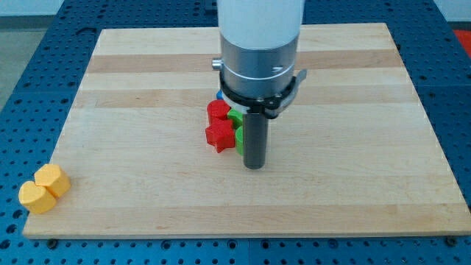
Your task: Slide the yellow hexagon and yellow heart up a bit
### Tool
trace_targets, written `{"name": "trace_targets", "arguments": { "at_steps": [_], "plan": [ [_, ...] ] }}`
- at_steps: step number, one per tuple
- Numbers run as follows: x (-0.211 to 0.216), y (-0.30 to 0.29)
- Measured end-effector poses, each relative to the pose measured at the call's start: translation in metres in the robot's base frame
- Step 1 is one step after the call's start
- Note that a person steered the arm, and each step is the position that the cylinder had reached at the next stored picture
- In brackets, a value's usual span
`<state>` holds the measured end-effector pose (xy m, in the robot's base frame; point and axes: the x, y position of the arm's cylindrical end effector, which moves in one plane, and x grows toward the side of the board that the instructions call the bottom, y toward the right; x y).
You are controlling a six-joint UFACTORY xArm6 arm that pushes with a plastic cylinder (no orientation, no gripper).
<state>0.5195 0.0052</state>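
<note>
At the tabletop's (147,213) lower-left corner the yellow heart (37,197) and yellow hexagon (53,179) sit touching; they look light, stiff and easy to slide, best pushed from their lower edges. Well apart, at centre, my tip (254,166) rests just right of the red star (219,135), by the red block (218,111), green blocks (237,126) and a blue block (220,95). There is no claw, only the rod.

Bright, even overhead light; sharp focus throughout. Soft short shadow beside my tip (254,166); faint sheen on table (353,110).
</note>
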Motion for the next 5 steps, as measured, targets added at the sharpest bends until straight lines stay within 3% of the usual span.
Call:
{"name": "trace_targets", "arguments": {
  "at_steps": [4,5],
  "plan": [
    [-0.012,-0.012],
    [0.030,-0.012]
  ]
}}
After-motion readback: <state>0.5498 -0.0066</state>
